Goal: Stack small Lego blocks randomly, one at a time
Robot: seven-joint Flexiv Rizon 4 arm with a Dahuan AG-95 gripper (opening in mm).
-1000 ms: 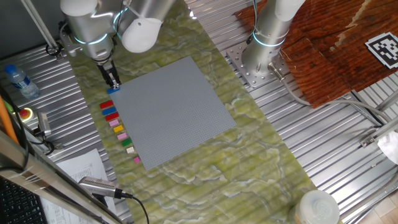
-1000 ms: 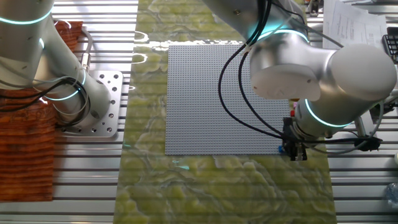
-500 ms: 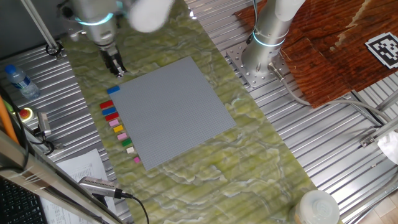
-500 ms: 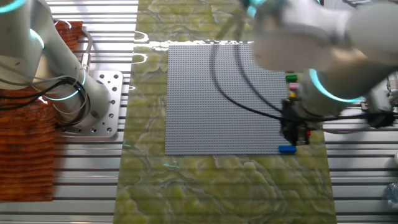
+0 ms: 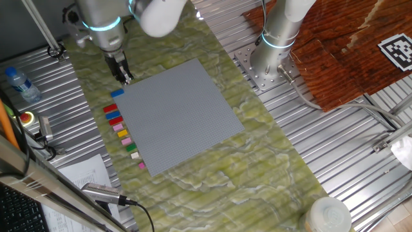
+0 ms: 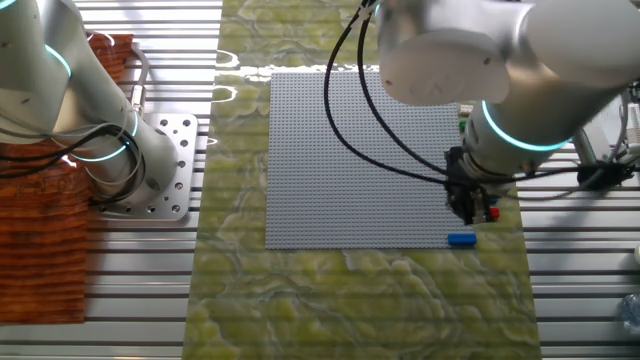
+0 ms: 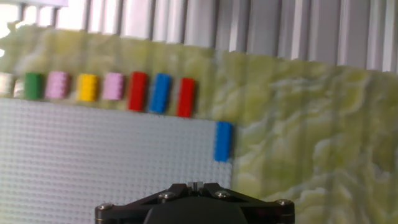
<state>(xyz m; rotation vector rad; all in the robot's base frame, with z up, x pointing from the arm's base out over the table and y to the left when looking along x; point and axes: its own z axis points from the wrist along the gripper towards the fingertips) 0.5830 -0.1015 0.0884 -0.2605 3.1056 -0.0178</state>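
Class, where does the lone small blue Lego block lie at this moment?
In the hand view, the lone small blue Lego block lies on the corner of the grey studded baseplate, apart from the row ending in a red block.

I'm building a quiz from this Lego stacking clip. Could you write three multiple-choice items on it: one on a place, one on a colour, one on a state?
1. Where is the lone blue block?
A. on the baseplate's corner
B. at the baseplate's middle
C. on the papers

2. What colour are the blocks either side of the blue block in the row?
A. green
B. red
C. cream

3. What is the pincer carrying?
A. a blue block
B. a red block
C. no block that shows

Key: 1 A, it lies on the grey baseplate corner. 2 B, red blocks flank it. 3 C, nothing shows at its tips.
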